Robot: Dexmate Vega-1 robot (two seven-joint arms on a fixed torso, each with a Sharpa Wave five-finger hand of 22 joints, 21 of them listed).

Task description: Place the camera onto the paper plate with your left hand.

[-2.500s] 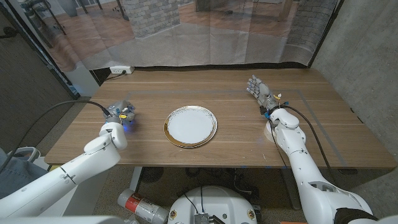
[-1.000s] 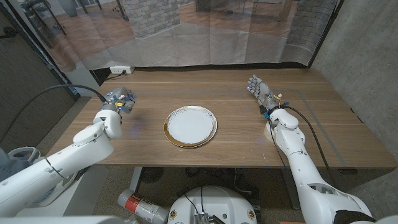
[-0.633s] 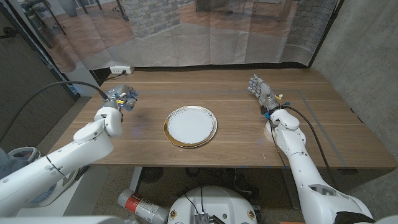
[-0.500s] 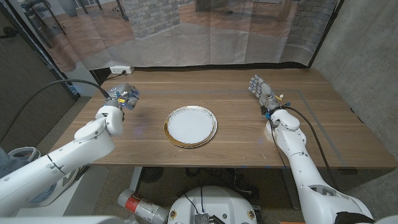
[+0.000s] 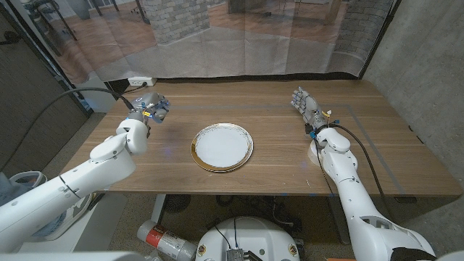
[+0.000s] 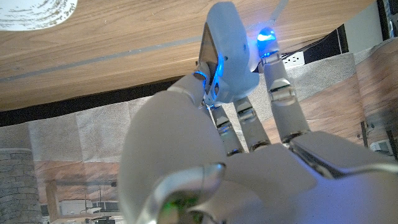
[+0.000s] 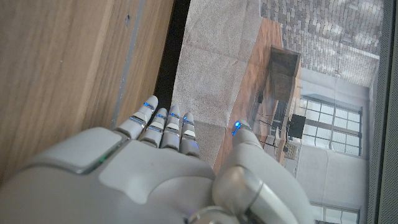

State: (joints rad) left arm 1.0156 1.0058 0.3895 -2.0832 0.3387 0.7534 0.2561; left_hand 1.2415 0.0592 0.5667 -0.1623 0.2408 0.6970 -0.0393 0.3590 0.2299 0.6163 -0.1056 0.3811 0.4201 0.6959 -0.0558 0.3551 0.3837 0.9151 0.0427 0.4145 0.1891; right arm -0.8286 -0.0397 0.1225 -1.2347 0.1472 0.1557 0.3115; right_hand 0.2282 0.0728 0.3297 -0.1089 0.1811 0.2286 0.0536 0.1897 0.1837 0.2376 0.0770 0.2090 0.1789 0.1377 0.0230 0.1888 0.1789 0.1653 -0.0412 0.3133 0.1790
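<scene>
Camera [image 6: 227, 56]: a pale, rounded body with a dark edge, pinched at the fingertips of the left hand [image 5: 150, 110]. In the head view it is too small to make out among the fingers. The left hand holds it at the upper left of the frame, above the counter [image 5: 275, 167] and well apart from the paper plate [image 5: 222, 148], which lies near the centre with its white middle bare. The right hand [image 5: 304, 105] stands at the upper right with its fingers extended and holds nothing.

Step in hand, as judged: carrying the camera to the plate. To do it well:
- Move the hand across until the camera is over the plate's white middle, not its gold rim.
- Lower the camera until it touches.
- Only then part the fingers and lift straight up, so the light plate is not dragged.
</scene>
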